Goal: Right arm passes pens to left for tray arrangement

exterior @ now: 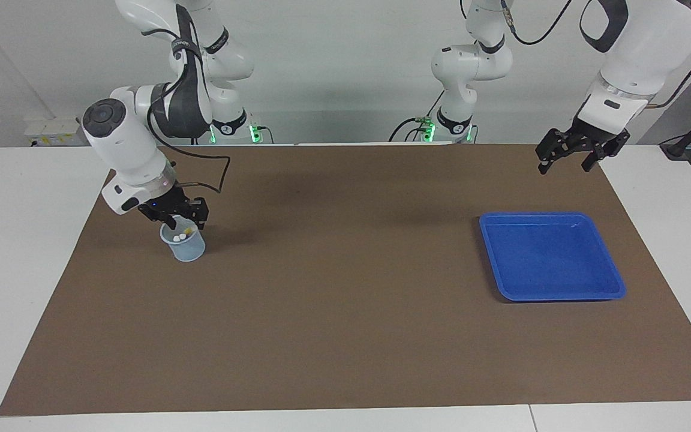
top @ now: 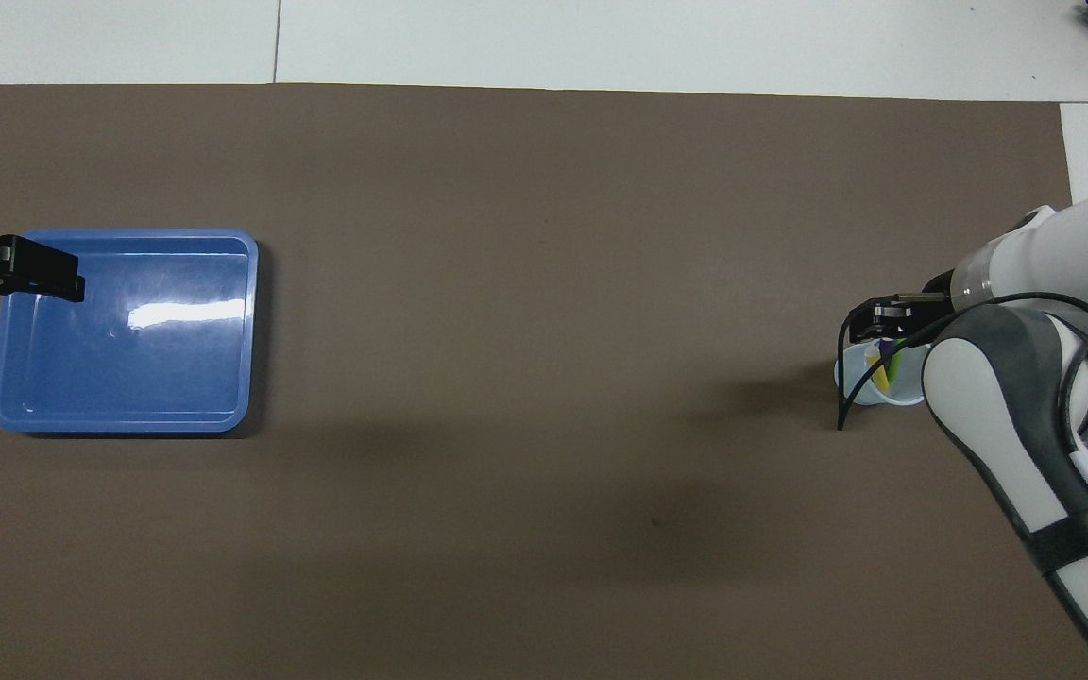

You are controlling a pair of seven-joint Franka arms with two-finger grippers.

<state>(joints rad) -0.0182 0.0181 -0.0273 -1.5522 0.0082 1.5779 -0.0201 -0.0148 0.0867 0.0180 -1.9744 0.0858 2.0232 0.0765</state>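
Brown mat (exterior: 345, 312): pens (exterior: 182, 235) stand upright in cup (exterior: 185, 247), pale ends up.

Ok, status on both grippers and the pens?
Right gripper at cup mouth, over pens. Left gripper open, waiting above tray. Tray holds no pens. Nothing in the way.

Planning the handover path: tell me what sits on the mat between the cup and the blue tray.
Nothing: only bare brown mat between the cup and tray, clearest in the overhead view.
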